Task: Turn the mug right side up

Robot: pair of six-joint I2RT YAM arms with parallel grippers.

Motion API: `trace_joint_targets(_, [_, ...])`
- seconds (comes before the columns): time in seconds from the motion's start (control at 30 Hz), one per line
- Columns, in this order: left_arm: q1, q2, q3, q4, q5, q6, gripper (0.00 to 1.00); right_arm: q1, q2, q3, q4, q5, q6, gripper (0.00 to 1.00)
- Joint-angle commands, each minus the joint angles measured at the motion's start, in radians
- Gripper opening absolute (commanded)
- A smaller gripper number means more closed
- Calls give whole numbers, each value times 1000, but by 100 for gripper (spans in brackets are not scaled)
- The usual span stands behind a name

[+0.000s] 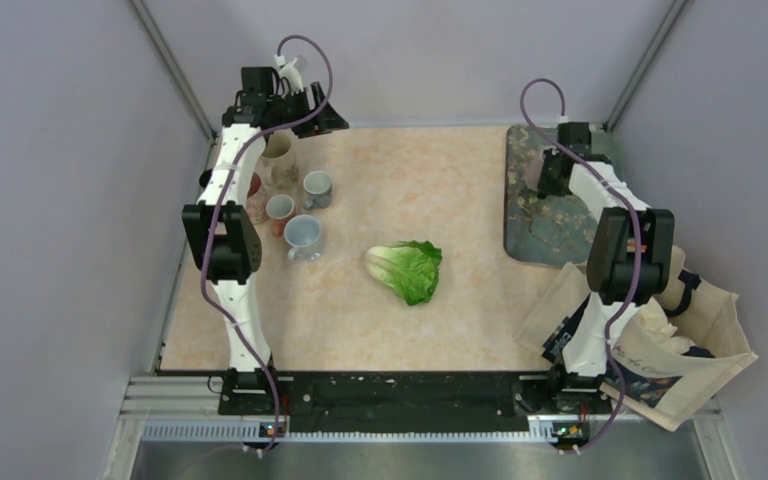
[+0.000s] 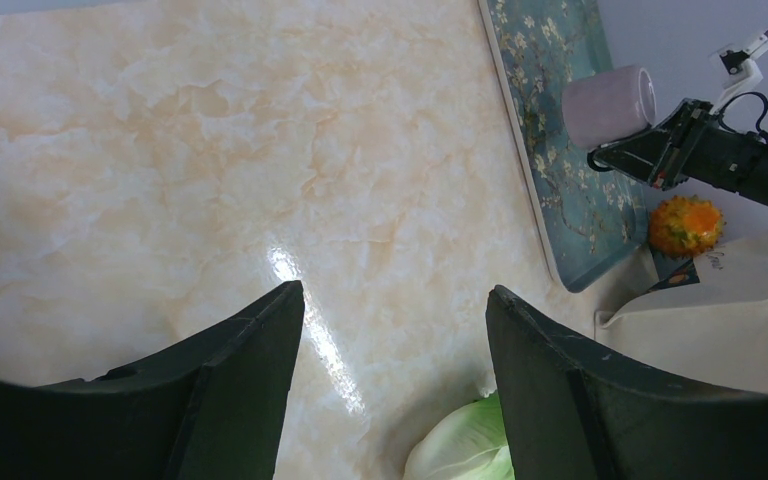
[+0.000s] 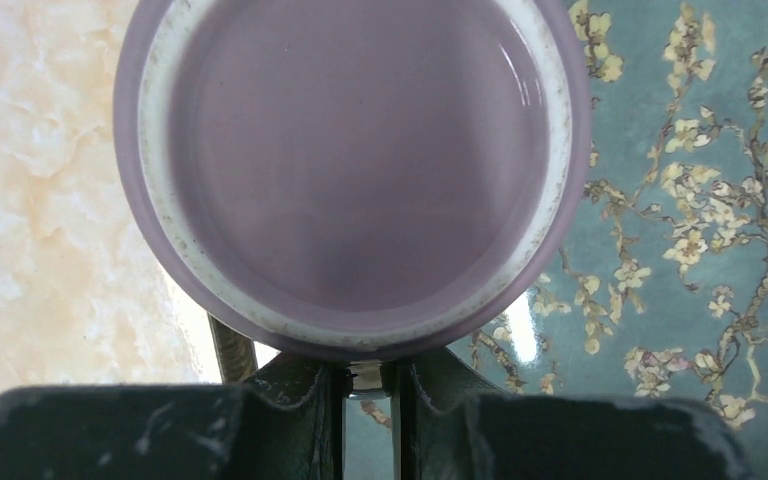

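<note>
**Left hand** [image 2: 395,300]: far to the left of the lettuce [image 1: 407,270], at the back of the worktop [image 1: 440,170]. Fingers are spread with nothing between them. It has no part in this step.

**Cups, group:** cream jug [image 1: 278,155], blue-grey mug [image 1: 302,235] and smaller cups, standing close together left of the lettuce. None is being handled.

**Lettuce:** a single green head at mid-worktop, lying apart from everything else.

**Floral tray** [image 1: 540,225]: teal, with a blossom pattern, right of the lettuce.

**Lavender mug** [image 3: 360,160]: the task's thing, right of the lettuce and over the tray. It is base up, with the unglazed foot ring facing the wrist camera. It hangs above the tray.

**Right hand** [image 3: 365,385]: fingers pressed almost together, pinching the mug at its near edge. The mug's base hides the part being held, which is probably the handle.

**Handling note:**
- Lift clear of the tray before rolling the wrist half a turn.
- Keep the pinch firm, since an off-centre hold lets the mug swing.
- Set the foot ring flat before letting go.

**Tote bag** [image 1: 680,360]: far right of the lettuce, off the worktop's edge.
</note>
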State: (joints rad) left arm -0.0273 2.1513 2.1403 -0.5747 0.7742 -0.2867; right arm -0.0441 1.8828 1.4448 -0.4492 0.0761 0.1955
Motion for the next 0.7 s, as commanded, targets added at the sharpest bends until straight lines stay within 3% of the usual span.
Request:
trace_joint_targets(0.0, [0,-72,24,51,21,-4,72,1,-18,15,77,-2,-9,0])
trace_joint_targets(0.67, [0,-72,24,51,21,-4,72,1,13,-50,81,2,-5,0])
